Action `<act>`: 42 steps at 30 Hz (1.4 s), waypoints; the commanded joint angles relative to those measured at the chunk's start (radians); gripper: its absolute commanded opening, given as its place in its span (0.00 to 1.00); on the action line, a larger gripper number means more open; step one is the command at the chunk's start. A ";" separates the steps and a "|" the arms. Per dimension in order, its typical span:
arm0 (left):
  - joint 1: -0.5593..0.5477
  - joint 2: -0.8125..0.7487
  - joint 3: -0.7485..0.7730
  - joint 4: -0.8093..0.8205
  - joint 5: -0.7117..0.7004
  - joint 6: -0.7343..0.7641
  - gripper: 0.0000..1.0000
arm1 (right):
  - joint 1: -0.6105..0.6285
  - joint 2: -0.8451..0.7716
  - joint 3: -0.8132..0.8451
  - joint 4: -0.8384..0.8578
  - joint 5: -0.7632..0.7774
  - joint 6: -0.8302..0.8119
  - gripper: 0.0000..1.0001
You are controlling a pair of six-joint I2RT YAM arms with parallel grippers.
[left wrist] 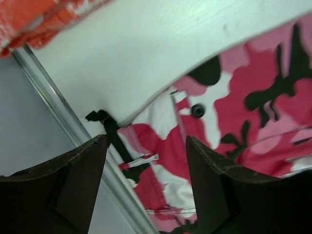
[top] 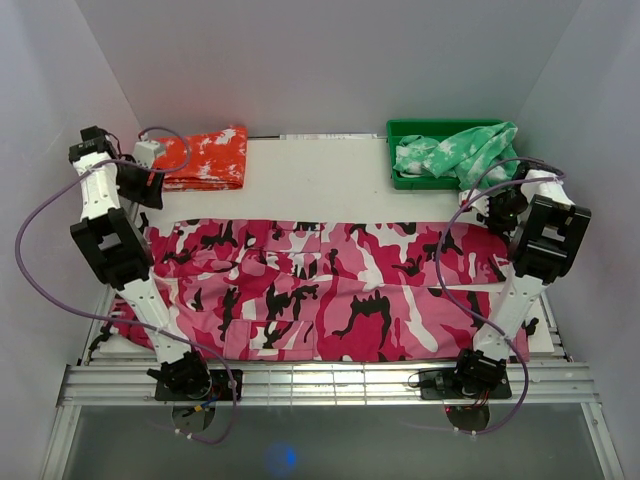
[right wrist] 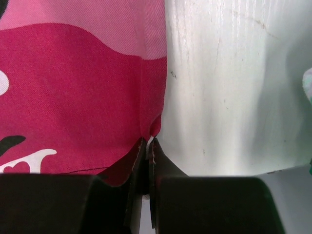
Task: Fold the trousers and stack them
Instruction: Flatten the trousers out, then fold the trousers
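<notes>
1. The trousers point(top: 330, 290) are soft woven cloth, matt. Close up in the right wrist view, a fine diagonal weave shows.
2. The black stud point(left wrist: 197, 110) on the trousers is smooth and slightly glossy. Whether it is metal or plastic cannot be told.
3. The worktop point(top: 310, 180) is white and smooth with a faint sheen, and shows fine scratches and specks close up.
4. The orange-red garment point(top: 205, 155) at the far left corner is matt cloth.
5. The green garment point(top: 455, 152) at the far right corner is matt cloth; its green bin point(top: 420, 126) looks like smooth plastic.
6. The rails point(top: 330, 383) along the worktop's near edge are ribbed bare metal in dull silver.
7. The left gripper point(left wrist: 146, 146) and right gripper point(right wrist: 147, 146) have dark, matt fingers with a lightly grained surface.
</notes>
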 commanded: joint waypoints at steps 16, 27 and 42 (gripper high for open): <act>0.047 0.200 0.042 -0.033 0.021 0.461 0.78 | 0.041 -0.146 -0.094 0.114 0.066 0.003 0.08; 0.035 0.264 -0.137 0.119 -0.071 0.443 0.67 | 0.058 -0.133 0.020 0.065 0.060 0.045 0.08; 0.056 0.097 -0.114 0.400 0.079 0.057 0.00 | 0.051 -0.178 0.393 0.076 -0.129 0.419 0.08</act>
